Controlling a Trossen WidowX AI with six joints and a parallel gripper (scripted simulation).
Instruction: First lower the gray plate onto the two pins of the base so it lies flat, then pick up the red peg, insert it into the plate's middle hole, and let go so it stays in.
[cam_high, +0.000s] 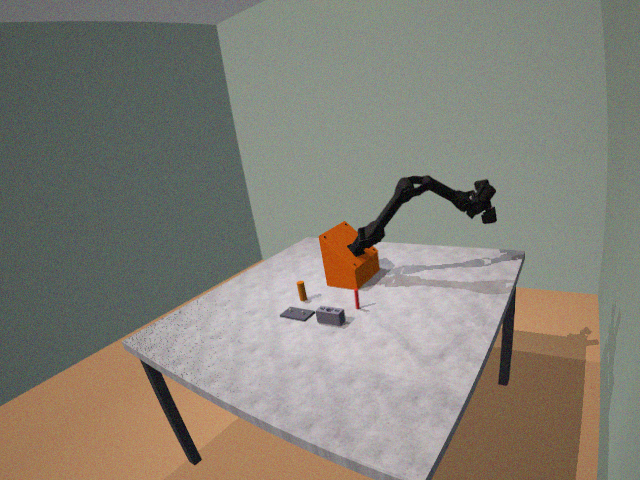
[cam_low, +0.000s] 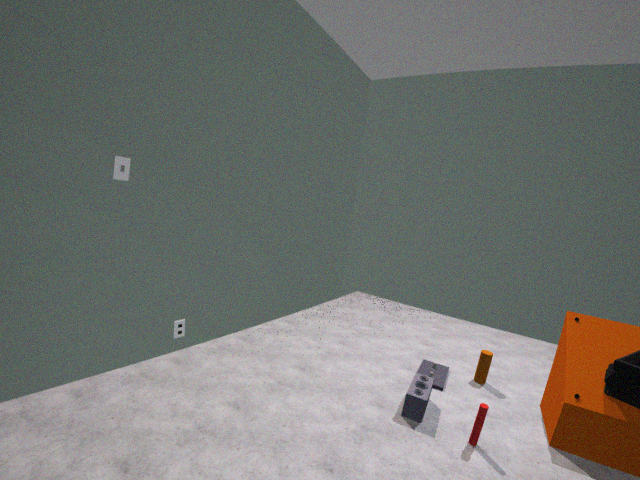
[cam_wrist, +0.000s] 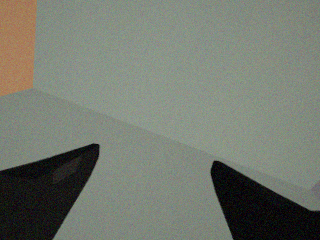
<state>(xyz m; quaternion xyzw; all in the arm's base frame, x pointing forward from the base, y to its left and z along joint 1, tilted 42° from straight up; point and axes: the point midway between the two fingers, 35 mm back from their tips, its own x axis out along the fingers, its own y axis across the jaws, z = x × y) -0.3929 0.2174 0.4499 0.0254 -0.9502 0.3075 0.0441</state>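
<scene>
The gray plate (cam_high: 329, 317) (cam_low: 415, 407), a thick block with three holes in its top, stands on the table right beside the base in the top view. The base (cam_high: 296, 315) (cam_low: 440, 374) is a thin dark gray slab lying flat, with two small pins sticking up uncovered. The red peg (cam_high: 357, 299) (cam_low: 478, 424) stands upright on the table near the plate, outside its holes. My gripper (cam_high: 490, 202) (cam_wrist: 157, 158) is open and empty, high above the table's far right side in the top view and well away from all three.
An orange cylinder (cam_high: 301, 291) (cam_low: 483, 367) stands upright behind the base in the top view. A large orange box (cam_high: 338, 264) (cam_low: 594, 428) stands around the arm's foot, behind the peg. The speckled gray table (cam_high: 330, 392) (cam_low: 232, 413) carries everything.
</scene>
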